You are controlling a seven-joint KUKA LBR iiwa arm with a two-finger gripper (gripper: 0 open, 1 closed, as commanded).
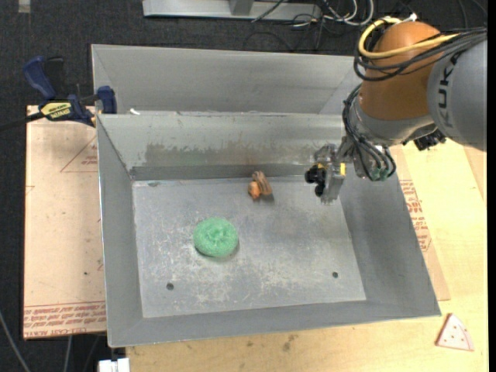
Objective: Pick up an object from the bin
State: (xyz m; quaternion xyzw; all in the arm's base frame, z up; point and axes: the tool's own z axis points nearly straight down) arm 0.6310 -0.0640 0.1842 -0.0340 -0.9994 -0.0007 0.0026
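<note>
A round green scouring pad (pixel 215 237) lies on the bin floor, left of the middle. A small orange-brown object (pixel 260 186) sits at the foot of the back wall, near the middle. My gripper (pixel 328 183) hangs at the back right of the bin, to the right of the orange-brown object and apart from it. Nothing shows between its fingers.
The arm with its orange cover and cables comes in over the bin's right rim. The bin's back wall stands close behind the gripper, and the right wall slopes up beside it.
</note>
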